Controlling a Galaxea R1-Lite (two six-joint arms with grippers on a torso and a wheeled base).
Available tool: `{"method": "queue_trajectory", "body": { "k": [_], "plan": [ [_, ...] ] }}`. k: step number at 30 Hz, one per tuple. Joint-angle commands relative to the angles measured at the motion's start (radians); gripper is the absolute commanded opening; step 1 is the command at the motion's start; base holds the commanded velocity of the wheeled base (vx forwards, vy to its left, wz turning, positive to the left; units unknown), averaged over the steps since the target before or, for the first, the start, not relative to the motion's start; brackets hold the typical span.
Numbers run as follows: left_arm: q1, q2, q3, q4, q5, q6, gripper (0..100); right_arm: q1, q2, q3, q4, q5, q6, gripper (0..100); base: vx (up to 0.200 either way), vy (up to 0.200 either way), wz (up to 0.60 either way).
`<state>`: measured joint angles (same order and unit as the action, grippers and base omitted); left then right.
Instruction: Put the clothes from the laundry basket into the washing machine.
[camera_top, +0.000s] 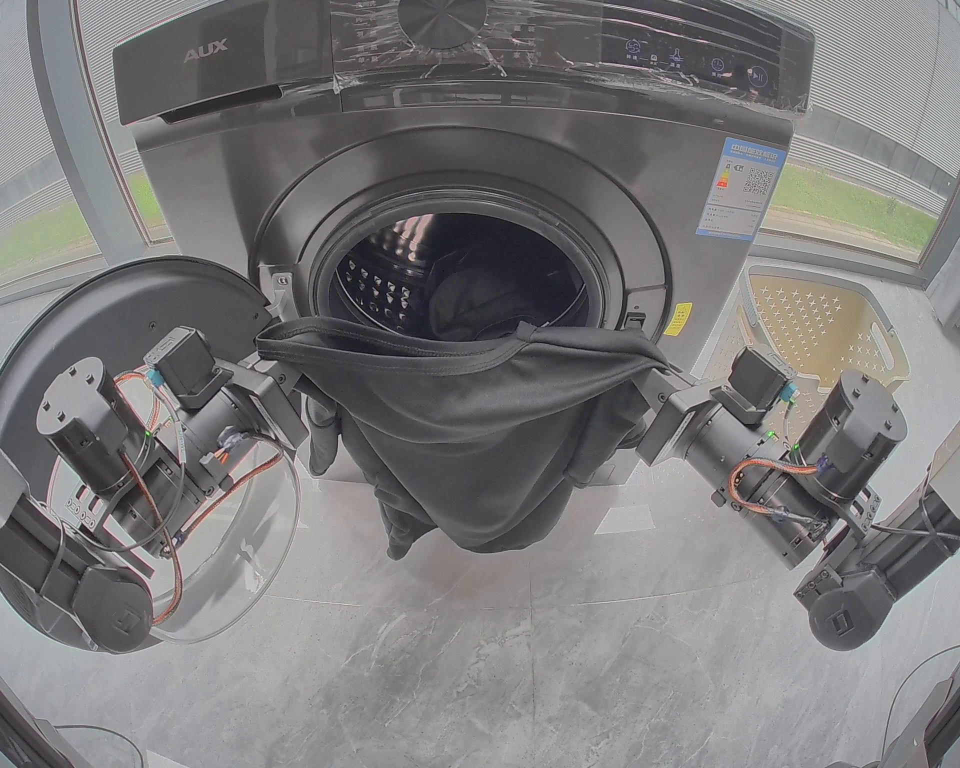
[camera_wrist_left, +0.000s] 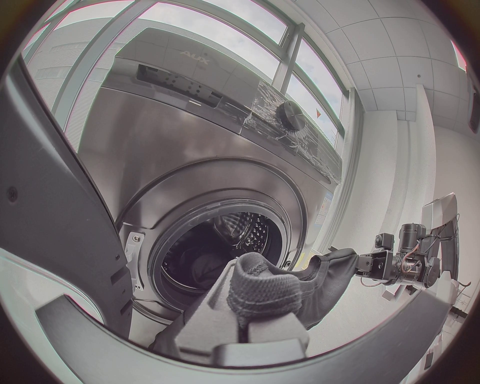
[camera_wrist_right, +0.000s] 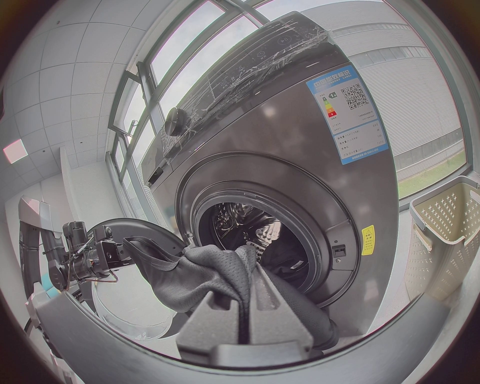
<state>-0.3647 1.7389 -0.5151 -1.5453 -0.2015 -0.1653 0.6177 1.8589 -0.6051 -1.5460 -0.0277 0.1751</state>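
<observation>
A dark grey garment (camera_top: 470, 430) hangs stretched between my two grippers, right in front of the washing machine's round opening (camera_top: 460, 270). My left gripper (camera_top: 280, 375) is shut on the garment's left end (camera_wrist_left: 265, 290). My right gripper (camera_top: 655, 385) is shut on its right end (camera_wrist_right: 220, 272). The cloth sags below the opening's lower rim toward the floor. Dark laundry (camera_top: 475, 295) lies inside the drum. The beige laundry basket (camera_top: 825, 325) stands to the right of the machine.
The machine's round door (camera_top: 120, 330) stands swung open on the left, close behind my left arm. Grey tiled floor (camera_top: 500, 650) lies in front. Windows (camera_top: 860, 150) surround the machine.
</observation>
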Motion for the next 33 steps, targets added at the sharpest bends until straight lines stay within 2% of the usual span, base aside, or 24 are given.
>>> {"method": "queue_trajectory", "body": {
  "k": [1,7,26,29,33],
  "plan": [
    [0.001,-0.004,-0.006,-0.001,0.001,0.0,0,0.002,0.002,-0.002,0.0,-0.001,0.0,0,0.0,0.0,0.0],
    [0.001,-0.004,-0.013,-0.001,-0.001,0.001,0,0.001,0.005,-0.008,0.0,-0.031,0.0,0,0.0,0.0,0.0],
    [0.006,-0.001,-0.068,-0.001,0.005,0.003,0,-0.013,-0.004,-0.047,0.001,-0.034,-0.003,0,0.0,0.0,0.0],
    [0.004,-0.002,-0.074,0.001,0.007,0.003,0,-0.016,-0.004,-0.047,0.003,-0.048,-0.005,0,0.0,0.0,0.0],
    [0.004,-0.002,-0.082,-0.001,0.03,0.006,0,-0.018,-0.01,-0.051,0.006,-0.051,-0.008,0,0.0,0.0,0.0]
  ]
}}
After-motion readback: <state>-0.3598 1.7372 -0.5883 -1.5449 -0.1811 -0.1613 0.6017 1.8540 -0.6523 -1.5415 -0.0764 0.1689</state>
